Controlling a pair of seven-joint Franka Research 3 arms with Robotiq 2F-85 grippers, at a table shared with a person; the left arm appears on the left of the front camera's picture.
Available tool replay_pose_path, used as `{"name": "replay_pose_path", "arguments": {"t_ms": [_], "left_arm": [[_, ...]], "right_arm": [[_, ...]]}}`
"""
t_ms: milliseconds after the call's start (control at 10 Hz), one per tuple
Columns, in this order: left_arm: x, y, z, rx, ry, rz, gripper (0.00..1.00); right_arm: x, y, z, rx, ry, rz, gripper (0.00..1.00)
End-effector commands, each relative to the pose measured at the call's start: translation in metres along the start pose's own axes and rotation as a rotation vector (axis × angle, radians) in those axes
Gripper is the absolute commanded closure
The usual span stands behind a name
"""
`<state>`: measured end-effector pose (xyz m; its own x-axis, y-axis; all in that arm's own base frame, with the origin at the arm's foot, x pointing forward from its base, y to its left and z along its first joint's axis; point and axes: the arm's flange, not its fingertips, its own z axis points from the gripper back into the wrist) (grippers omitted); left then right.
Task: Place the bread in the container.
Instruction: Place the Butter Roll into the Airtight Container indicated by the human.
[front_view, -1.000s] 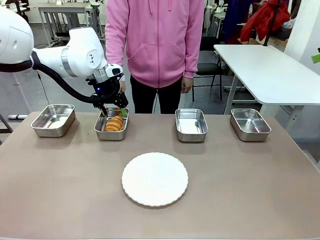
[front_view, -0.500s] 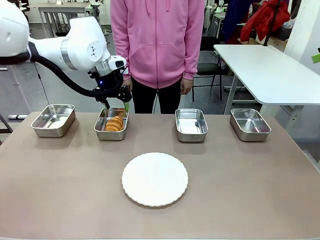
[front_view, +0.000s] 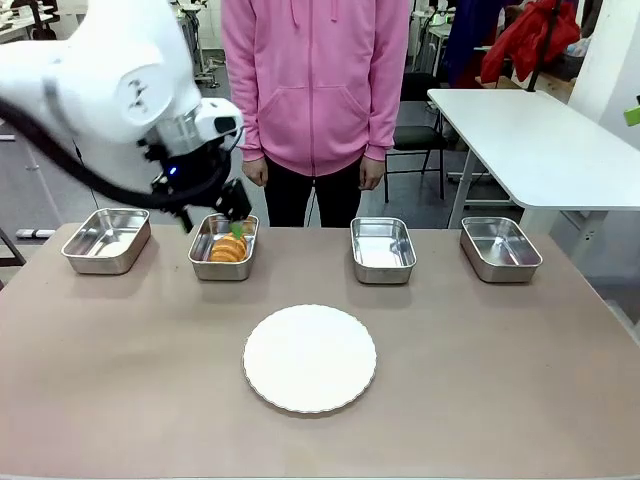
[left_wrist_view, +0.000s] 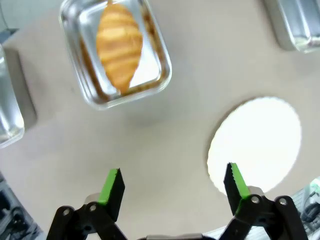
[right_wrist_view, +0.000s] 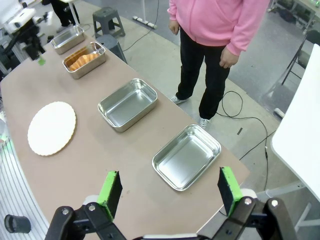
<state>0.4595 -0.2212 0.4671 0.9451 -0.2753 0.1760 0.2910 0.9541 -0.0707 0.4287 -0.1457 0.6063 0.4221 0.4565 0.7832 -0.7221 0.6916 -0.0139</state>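
Centrally, white plate (front_view: 310, 358) near trays (front_view: 383, 249)

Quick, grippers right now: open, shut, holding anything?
Left gripper: open, empty; the bread lies in the container.
Right gripper: open, empty.

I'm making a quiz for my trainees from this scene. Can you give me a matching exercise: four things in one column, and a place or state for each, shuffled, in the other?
Things:
1. bread
2. white plate
3. left gripper
4. person

Places or states:
A. open, above the table, holding nothing
B. stands at the far side, arms hanging
C. lies in the container second from the left
D. bare, in the middle of the table

Pairs: 1-C, 2-D, 3-A, 4-B
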Motion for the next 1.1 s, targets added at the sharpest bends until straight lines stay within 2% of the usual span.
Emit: {"name": "replay_pose_path", "arguments": {"t_ms": [0,200,500,600,700,1000], "left_arm": [[-0.066,0.001,-0.003,-0.012,-0.060,0.031,0.00],[-0.105,0.005,-0.014,-0.043,-0.069,0.067,0.00],[-0.142,0.012,-0.026,-0.056,-0.095,0.111,0.00],[-0.145,0.013,-0.029,-0.006,-0.111,0.150,0.00],[-0.123,0.010,-0.021,-0.039,-0.064,0.088,0.00],[-0.123,0.010,-0.021,-0.039,-0.064,0.088,0.00]], "right_arm": [[0.002,0.001,0.000,0.000,-0.006,0.004,0.00],[0.002,0.001,0.000,0.000,-0.006,0.004,0.00],[0.002,0.001,0.000,0.000,-0.006,0.004,0.00],[0.002,0.001,0.000,0.000,-0.006,0.004,0.00],[0.002,0.001,0.000,0.000,-0.006,0.004,0.00],[0.002,0.001,0.000,0.000,-0.006,0.004,0.00]]}}
